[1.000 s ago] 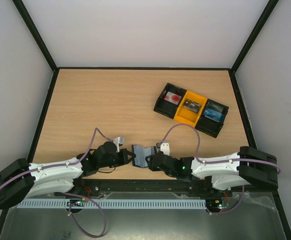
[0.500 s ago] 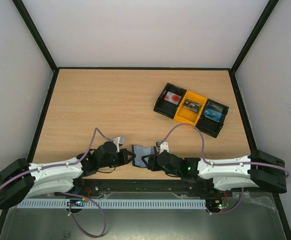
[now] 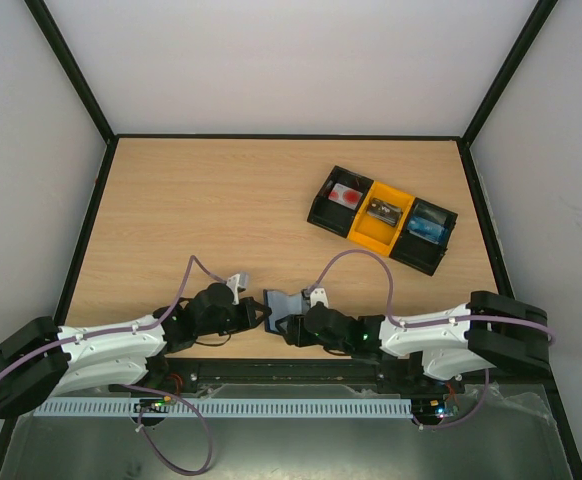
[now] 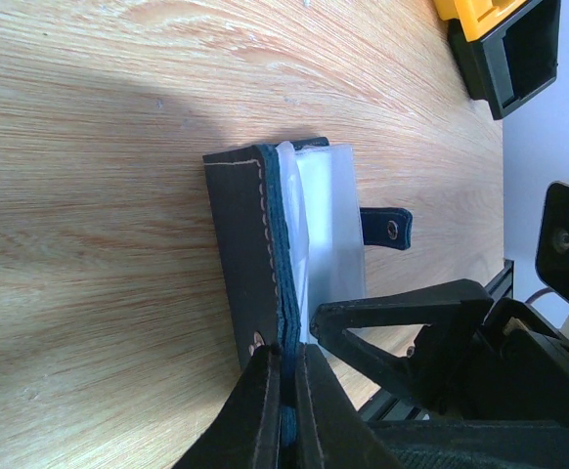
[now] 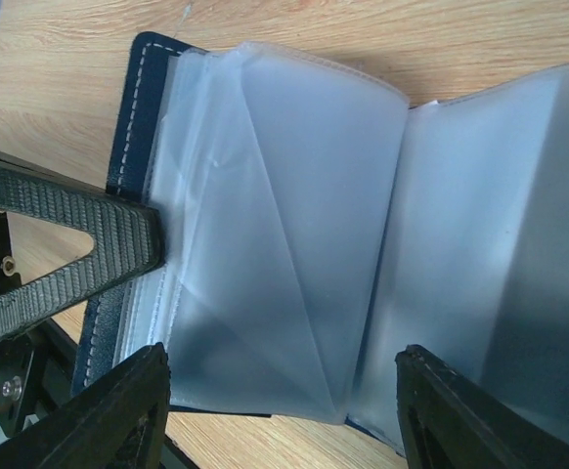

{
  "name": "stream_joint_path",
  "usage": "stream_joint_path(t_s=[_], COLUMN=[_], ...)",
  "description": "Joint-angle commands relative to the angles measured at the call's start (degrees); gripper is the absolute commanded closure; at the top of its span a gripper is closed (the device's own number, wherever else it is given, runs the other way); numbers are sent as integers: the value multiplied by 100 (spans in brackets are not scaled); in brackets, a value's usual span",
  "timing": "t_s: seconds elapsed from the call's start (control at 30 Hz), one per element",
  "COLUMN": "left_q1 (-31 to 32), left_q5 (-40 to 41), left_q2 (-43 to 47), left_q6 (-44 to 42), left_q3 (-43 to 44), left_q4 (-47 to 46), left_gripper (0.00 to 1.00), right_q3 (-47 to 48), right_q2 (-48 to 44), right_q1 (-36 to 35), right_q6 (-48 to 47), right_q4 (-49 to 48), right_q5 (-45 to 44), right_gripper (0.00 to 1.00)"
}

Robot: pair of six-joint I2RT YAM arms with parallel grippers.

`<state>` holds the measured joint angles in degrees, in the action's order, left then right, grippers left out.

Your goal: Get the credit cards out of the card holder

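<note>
Left gripper (image 4: pixel 284 401) clamps the card holder (image 4: pixel 236 254) by its cover edge — right gripper (image 5: pixel 284 391), spread wide, straddles the clear sleeves (image 5: pixel 265 195) directly beneath.

I log: light wood-grain table (image 3: pixel 221 220); plain white walls (image 3: pixel 291 60) on three sides; black frame struts (image 3: pixel 71 70); even lighting.

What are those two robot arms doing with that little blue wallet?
The left gripper pinches one cover of the open card holder. The right gripper hangs open over its clear sleeves, which look empty. A pinkish-white card and a blue card lie in separate compartments of the tray further back.
</note>
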<state>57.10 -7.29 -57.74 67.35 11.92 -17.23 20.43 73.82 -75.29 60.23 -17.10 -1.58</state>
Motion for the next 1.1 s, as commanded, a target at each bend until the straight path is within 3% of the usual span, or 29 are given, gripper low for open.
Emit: stream_joint_path(t_s=[0.0,0.3,0.47,0.73,0.97,1.07], left_q1=[31,31,28,29,29,29], left_q5=[-26,-36,-81,-264,-243,-165], left_q2=[4,46,37,-221,-327,-309], left_q6=[-12,-15,4,56,50,42], left_q3=[3,7,-13,-94,-95,-92], left_q4=[-128,-107,-218,-645,-651,-536], left_gripper=[97,92,81,77,95,97], right_q3=[85,44,-93,-197,-224,-259], right_q2=[79,307,326,311,156,15], right_q1=[-12,-12,-12,-8,-8,-12], right_q6=[-38,22,119,234,309,358], right_q4=[-356,-422,-558,-672,-393,-187], right_q5=[5,-115,-171,-243,-424,-522], right_gripper=[37,40,51,64,66,66])
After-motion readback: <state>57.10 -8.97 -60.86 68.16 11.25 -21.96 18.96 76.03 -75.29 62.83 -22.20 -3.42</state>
